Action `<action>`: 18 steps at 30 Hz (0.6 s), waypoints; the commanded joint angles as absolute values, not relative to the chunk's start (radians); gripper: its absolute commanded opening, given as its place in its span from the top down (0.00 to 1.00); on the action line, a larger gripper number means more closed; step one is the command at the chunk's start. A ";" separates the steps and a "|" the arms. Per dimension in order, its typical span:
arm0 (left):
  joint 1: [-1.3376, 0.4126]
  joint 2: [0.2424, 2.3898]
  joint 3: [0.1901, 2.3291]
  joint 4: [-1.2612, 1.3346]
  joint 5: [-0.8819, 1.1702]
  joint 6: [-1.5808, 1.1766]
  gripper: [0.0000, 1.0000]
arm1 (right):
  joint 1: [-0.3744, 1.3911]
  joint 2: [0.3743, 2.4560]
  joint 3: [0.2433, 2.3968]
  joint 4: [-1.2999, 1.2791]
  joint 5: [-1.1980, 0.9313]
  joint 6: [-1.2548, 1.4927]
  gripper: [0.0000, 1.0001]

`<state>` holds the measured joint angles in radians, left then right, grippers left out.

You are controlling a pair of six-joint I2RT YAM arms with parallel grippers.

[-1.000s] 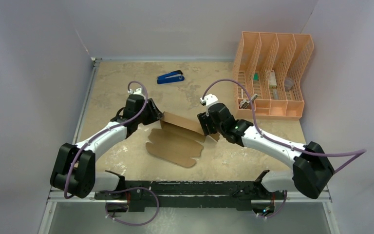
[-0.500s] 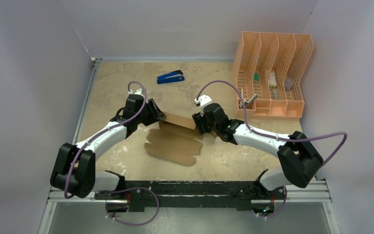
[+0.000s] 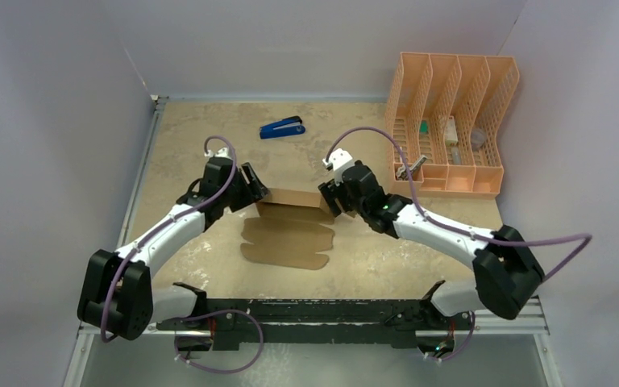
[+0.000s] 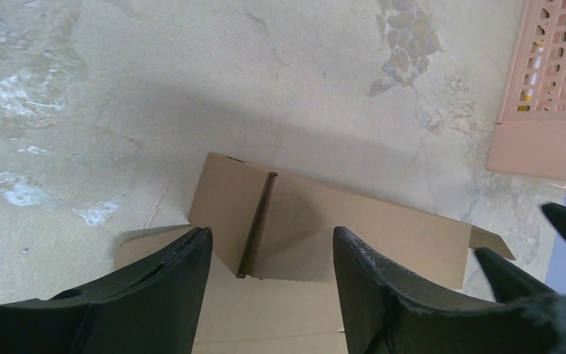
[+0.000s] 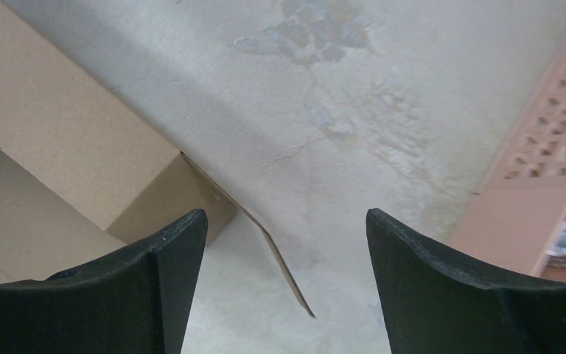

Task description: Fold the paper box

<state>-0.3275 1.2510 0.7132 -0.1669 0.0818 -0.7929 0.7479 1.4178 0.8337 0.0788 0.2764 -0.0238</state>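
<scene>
Mottled beige stone-patterned table (image 3: 193, 137) is enclosed by pale grey walls on three sides. Near its middle, between the two arms, the paper box (image 3: 288, 234) is found half formed. Its brown cardboard sheet with rounded flaps is laid flat on the side nearer the arm bases, and its far panel is raised upright along a crease.

In the left wrist view of the box (image 4: 383, 228), a short side flap is seen turned inward at the left end of the raised panel. A small tab is seen jutting out at the right end. In the right wrist view of the box (image 5: 51, 122), that right corner is shown with a thin flap edge projecting over the bare table.

The left gripper (image 3: 259, 193) is placed at the left end of the raised panel. Its jaws are parted (image 4: 269, 236) over the inward-turned flap, and nothing is pinched. The right gripper (image 3: 328, 199) is placed at the right end. Its jaws are spread wide (image 5: 284, 217), with the thin flap edge seen between them and nothing clamped.

A blue stapler (image 3: 282, 127) is seen lying farther back, well apart from the box. A peach-orange mesh organizer (image 3: 451, 105) is set at the far right corner. Small items are kept in its compartments, but they cannot be identified.
</scene>
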 commanded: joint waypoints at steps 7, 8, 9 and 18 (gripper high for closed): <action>-0.317 1.239 0.864 -0.288 0.003 -0.715 0.33 | 0.742 1.218 0.921 -0.174 0.358 0.207 0.19; -0.314 1.242 0.869 -0.296 0.003 -0.709 0.32 | 0.741 1.208 0.917 -0.173 0.342 0.249 0.21; -0.311 1.246 0.872 -0.300 0.003 -0.705 0.32 | 0.742 1.201 0.911 -0.164 0.309 0.288 0.23; -0.301 1.309 0.897 -0.310 0.030 -0.661 0.31 | 0.741 1.241 0.766 -0.006 0.141 0.668 0.42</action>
<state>-0.3096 1.2831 0.8398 -0.3073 0.0189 -0.7097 0.7448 1.2133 0.8272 -0.0929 0.2050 0.4652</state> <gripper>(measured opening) 0.686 0.611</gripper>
